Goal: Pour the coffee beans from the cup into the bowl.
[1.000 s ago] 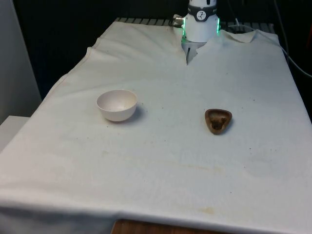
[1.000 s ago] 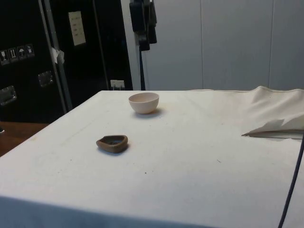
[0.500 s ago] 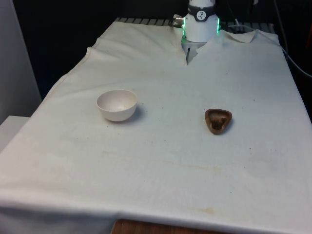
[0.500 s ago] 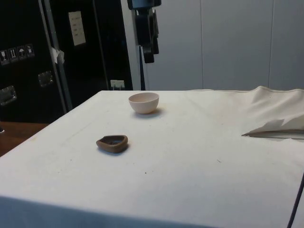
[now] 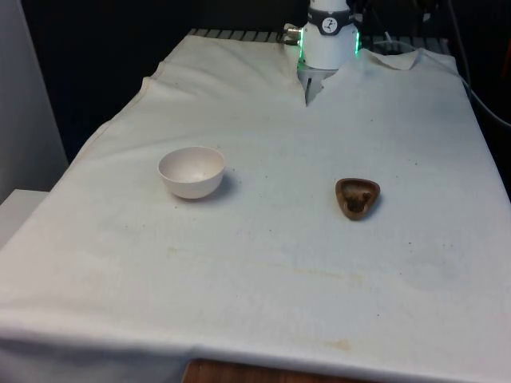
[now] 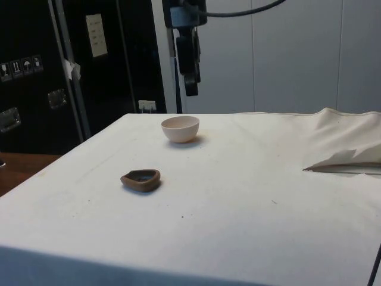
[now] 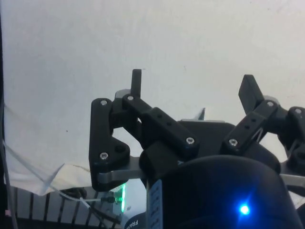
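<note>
A small brown cup (image 5: 357, 198) (image 6: 141, 180) holding dark coffee beans stands on the white cloth, towards the front view's right. A pale cream bowl (image 5: 191, 171) (image 6: 180, 128) stands apart from it, towards the front view's left. My gripper (image 6: 191, 88) (image 7: 193, 86) hangs high in the air over the table, well above both, pointing down. Its two black fingers are spread wide with nothing between them, only bare cloth beneath.
The cloth (image 5: 263, 255) is rumpled into folds near the robot's base (image 5: 327, 48) and at the side view's right (image 6: 345, 161). Dark cabinets (image 6: 71, 65) stand beyond the table edge in the side view.
In the side view my gripper has come down and drifted a little to the right over the last second. Cup and bowl have not moved.
</note>
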